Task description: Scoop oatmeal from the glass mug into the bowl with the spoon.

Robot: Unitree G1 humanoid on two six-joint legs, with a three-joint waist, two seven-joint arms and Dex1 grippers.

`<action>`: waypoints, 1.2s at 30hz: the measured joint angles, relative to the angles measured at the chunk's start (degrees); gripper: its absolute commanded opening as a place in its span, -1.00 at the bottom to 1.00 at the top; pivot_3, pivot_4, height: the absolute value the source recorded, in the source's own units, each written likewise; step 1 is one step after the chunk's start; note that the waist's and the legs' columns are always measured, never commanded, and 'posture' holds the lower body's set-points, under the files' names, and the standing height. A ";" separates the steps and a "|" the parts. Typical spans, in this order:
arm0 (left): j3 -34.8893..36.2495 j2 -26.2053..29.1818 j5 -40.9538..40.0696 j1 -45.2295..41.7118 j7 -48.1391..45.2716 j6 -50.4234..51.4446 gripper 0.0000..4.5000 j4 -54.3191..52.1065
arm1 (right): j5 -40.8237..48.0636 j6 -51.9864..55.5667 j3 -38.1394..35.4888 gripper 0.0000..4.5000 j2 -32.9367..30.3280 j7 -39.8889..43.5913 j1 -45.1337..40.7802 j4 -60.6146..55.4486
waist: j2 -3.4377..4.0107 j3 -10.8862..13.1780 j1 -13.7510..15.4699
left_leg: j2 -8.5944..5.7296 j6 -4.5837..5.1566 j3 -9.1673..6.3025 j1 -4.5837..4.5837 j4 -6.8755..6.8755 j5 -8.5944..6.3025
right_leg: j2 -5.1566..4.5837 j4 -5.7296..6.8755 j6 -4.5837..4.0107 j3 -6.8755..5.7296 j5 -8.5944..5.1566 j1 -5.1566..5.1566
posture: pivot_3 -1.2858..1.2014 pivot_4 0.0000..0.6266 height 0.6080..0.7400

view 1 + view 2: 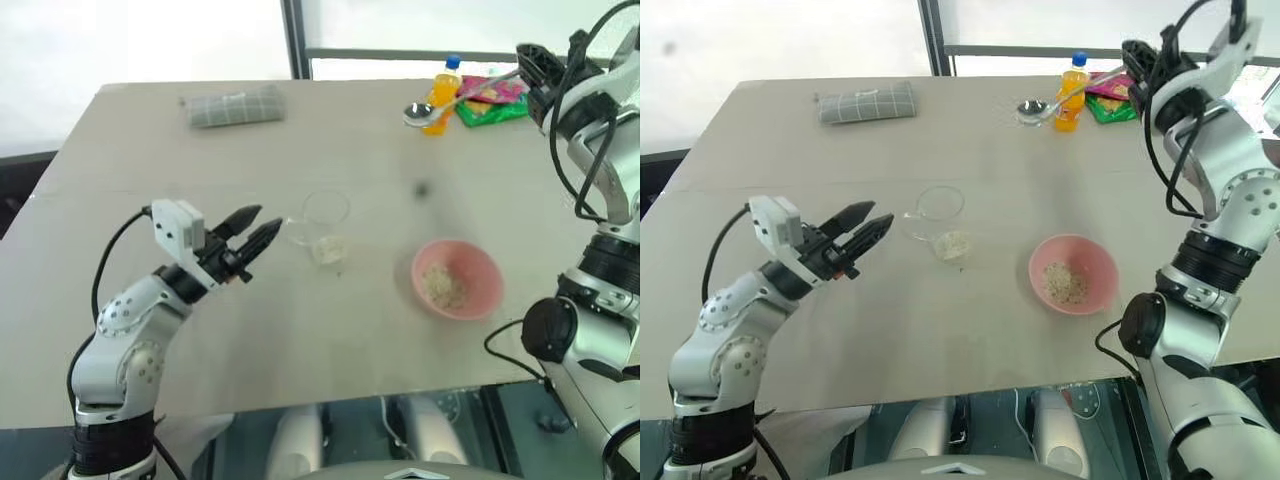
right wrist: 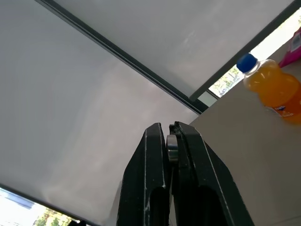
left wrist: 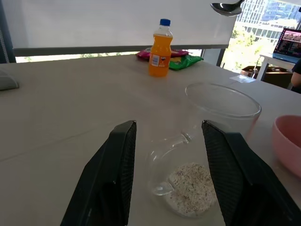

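Table (image 1: 200, 330) carrying pink bowl (image 1: 458, 278), well apart from both fingers. Glass mug (image 1: 322, 226), fragile and slippery, standing just ahead of released left fingers (image 1: 262, 237); handle offering hold. Right fingers (image 2: 155, 160) clenching light, stiff spoon (image 1: 445, 104).

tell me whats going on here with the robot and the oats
The right gripper is shut on the spoon by its handle and holds it up in the air over the far side of the table, near the orange drink bottle. The left gripper is open, its fingers beside the glass mug, not gripping it. Some oatmeal is in the mug, and some lies in the pink bowl.
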 measured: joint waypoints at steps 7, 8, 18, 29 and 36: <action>-4.88 -0.39 4.67 -1.22 -1.11 -4.25 0.01 5.47 | 0.35 -1.57 0.08 -1.00 -0.22 -1.48 0.87 -1.46 | 0.04 -0.01 -0.08 | 0.01 0.01 0.01 0.04 0.04 0.00 | 0.04 0.21 -0.01 0.06 -0.01 -0.04 | 0.03 -0.52 1.00; -5.43 -0.40 5.49 -1.56 -1.14 -5.00 0.01 6.29 | 0.37 -1.73 0.11 -1.00 -0.26 -1.64 1.10 -1.96 | 0.04 -0.01 -0.08 | 0.01 0.01 0.00 0.04 0.04 0.00 | 0.04 0.21 -0.01 0.06 -0.01 -0.04 | 0.03 -0.52 1.00; -7.51 -2.96 10.06 -5.34 -0.45 -9.59 0.01 14.83 | 0.73 -2.98 1.09 -1.00 -1.21 -2.66 2.82 -4.32 | 0.04 -0.01 -0.03 | 0.02 0.01 0.01 0.00 0.04 -0.01 | 0.02 0.21 0.00 0.06 -0.01 -0.06 | 0.03 -0.52 1.00; -9.53 -5.29 12.47 -9.56 -0.26 -13.39 0.01 21.66 | 1.64 -4.22 1.72 -1.00 -2.03 -3.22 4.02 -5.45 | 0.04 -0.01 -0.09 | 0.03 0.01 0.00 0.02 0.04 0.00 | 0.03 0.26 0.00 0.06 -0.01 -0.07 | 0.03 -0.52 1.00; -10.02 -5.86 13.33 -10.69 0.16 -13.99 -0.22 22.69 | 1.67 -4.66 2.58 -1.00 -2.42 -2.83 4.33 -5.44 | 0.04 -0.01 -0.07 | 0.03 0.01 0.00 0.01 0.04 -0.01 | 0.02 0.24 0.00 0.06 -0.01 -0.07 | 0.03 -0.52 1.00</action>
